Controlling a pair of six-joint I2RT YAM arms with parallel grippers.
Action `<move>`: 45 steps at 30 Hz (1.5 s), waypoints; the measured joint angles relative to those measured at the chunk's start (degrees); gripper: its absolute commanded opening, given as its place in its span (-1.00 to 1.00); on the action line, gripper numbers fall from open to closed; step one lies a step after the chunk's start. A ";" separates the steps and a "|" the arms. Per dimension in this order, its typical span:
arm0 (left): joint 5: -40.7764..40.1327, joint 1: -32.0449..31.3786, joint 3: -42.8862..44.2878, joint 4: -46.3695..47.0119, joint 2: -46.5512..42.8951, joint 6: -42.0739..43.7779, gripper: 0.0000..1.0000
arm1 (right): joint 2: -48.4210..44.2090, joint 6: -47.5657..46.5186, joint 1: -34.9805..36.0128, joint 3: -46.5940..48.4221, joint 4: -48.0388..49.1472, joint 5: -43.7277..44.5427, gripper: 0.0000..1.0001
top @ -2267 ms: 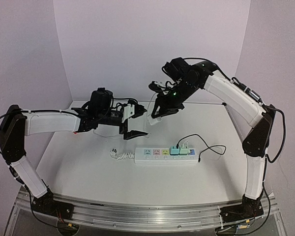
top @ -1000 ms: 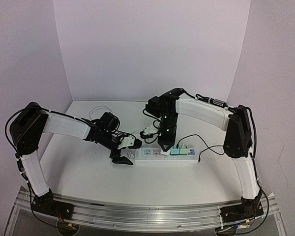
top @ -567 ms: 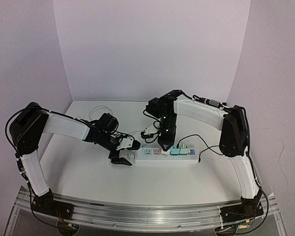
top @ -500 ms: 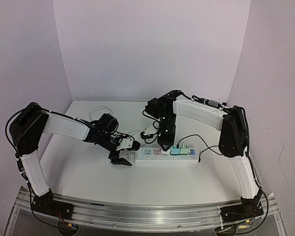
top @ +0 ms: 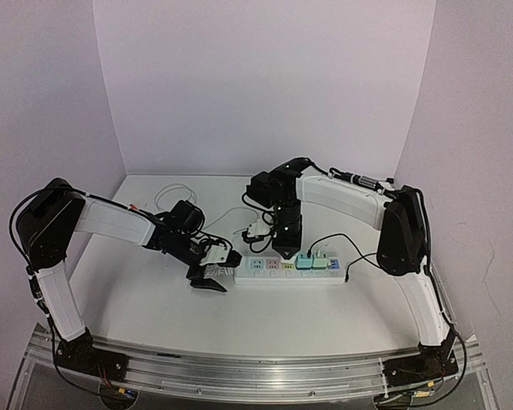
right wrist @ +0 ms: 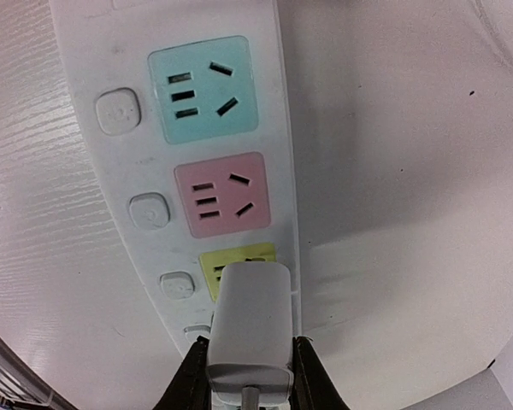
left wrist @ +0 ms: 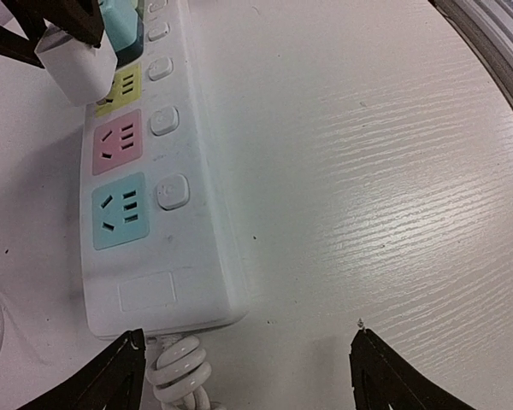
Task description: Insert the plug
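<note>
My right claw (right wrist: 250,376) is clamped on the white plug (right wrist: 250,316), which hangs over the yellow socket (right wrist: 231,256) of the strip (right wrist: 77,51) and hides part of it. I cannot tell whether the prongs touch. The pink socket (right wrist: 221,195) and blue socket (right wrist: 203,88) beside it lie bare. My left claw (left wrist: 246,342) gapes wide, low over the surface (left wrist: 385,171), its fingers (left wrist: 111,376) either side of the strip's cord (left wrist: 181,367) end, gripping nothing.
</note>
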 measured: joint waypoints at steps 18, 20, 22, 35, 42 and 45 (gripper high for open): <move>2.31 0.09 0.00 -0.11 -0.01 1.66 0.64 | 0.36 -0.76 1.26 1.24 0.06 -0.02 -1.00; 2.71 0.22 0.00 -0.14 -0.03 1.83 0.65 | 0.36 -0.76 1.26 1.24 0.06 0.28 -1.00; 3.12 0.50 0.00 -0.21 -0.05 1.96 0.65 | 0.36 -0.66 1.26 1.26 0.06 0.60 -1.00; 4.85 2.97 -0.04 -1.61 -0.94 4.39 0.66 | 0.38 -0.19 0.97 1.21 0.06 1.56 -1.00; 5.28 3.60 -0.98 -1.57 -1.22 4.89 0.66 | 0.38 -0.18 0.82 0.62 0.13 -0.39 -1.00; 5.70 3.76 -1.11 -1.42 -1.22 4.36 0.66 | 0.14 -0.17 0.82 -0.23 0.40 -0.55 -1.00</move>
